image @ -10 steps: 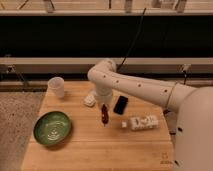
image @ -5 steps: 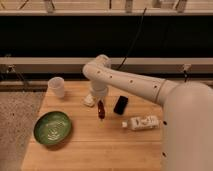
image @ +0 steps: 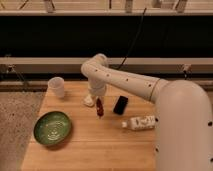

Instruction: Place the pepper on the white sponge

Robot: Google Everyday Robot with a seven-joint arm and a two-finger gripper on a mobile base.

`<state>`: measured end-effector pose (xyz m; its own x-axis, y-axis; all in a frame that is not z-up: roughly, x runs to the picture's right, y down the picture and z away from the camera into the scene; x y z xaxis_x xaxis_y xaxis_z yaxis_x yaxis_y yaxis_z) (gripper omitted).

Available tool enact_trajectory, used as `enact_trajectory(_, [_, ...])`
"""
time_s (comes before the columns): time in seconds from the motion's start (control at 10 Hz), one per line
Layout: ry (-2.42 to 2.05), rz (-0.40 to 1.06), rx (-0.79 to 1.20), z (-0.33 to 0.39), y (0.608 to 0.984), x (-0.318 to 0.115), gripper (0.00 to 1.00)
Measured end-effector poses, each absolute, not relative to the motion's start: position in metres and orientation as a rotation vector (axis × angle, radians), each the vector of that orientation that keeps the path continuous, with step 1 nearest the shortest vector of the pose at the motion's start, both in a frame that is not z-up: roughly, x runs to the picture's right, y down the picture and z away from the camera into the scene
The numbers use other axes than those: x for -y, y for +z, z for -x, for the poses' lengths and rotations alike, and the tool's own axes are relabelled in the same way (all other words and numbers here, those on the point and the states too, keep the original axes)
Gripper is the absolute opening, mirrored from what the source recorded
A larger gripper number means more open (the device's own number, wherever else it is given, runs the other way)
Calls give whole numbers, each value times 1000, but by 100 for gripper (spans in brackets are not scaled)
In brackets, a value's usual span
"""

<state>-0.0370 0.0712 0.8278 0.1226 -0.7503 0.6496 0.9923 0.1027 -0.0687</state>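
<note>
The dark-red pepper [image: 99, 108] hangs upright from my gripper [image: 98, 100], which is shut on its top end a little above the wooden table [image: 90, 145]. The white sponge [image: 89, 100] lies on the table just left of the pepper, partly hidden behind my gripper. The pepper's lower tip is slightly right of and in front of the sponge. My white arm [image: 130, 82] reaches in from the right.
A black phone [image: 120, 105] lies right of the pepper. A white labelled bottle [image: 139, 123] lies on its side at the right. A translucent white cup [image: 56, 87] stands at the back left. A green bowl [image: 52, 128] sits at the front left.
My gripper with the pepper has moved toward the back left, closer to the white sponge. The other objects have not moved.
</note>
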Motion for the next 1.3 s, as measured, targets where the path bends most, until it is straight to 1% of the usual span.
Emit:
enact_trajectory(0.8, [-1405, 563, 542, 59, 853, -57, 0])
enact_trajectory(1.3, [-1427, 562, 558, 69, 862, -53, 0])
